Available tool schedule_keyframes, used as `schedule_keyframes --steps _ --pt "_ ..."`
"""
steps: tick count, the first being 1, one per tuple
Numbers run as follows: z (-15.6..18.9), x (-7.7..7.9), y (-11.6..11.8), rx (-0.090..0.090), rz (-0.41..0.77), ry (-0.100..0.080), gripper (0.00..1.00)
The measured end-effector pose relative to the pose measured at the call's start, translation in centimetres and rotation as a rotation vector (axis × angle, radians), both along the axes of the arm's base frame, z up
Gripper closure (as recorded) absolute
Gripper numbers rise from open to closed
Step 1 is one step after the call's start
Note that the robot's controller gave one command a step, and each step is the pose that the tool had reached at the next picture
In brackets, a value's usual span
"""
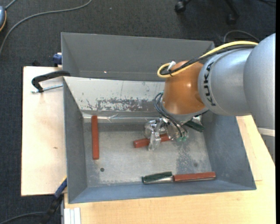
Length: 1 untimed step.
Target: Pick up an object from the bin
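Bin (127, 168) floor grey, scuffed | tool (154, 141) over red stick (141, 143), grip indiscernible | carpet (131, 17) dark

This looks like a robotics lab or test room in an office building rather than a factory floor. A big grey robot arm (236, 78), with its maker's name on the casing and a yellow cable (218, 47) looped along it, reaches into a grey metal bin (131, 43). Around the bin lies dark carpet (26, 43), with a loose cord (26, 18) trailing over it and a chair's wheeled feet (180, 6) at the top edge.
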<state>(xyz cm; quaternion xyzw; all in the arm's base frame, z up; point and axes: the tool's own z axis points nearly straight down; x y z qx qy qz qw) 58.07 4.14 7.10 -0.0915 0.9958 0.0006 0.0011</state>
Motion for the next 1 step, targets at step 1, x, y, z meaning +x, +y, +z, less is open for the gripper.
schedule_keyframes --steps 1 --pt "12.96 0.08 0.25 -0.001 0.173 -0.012 1.00"
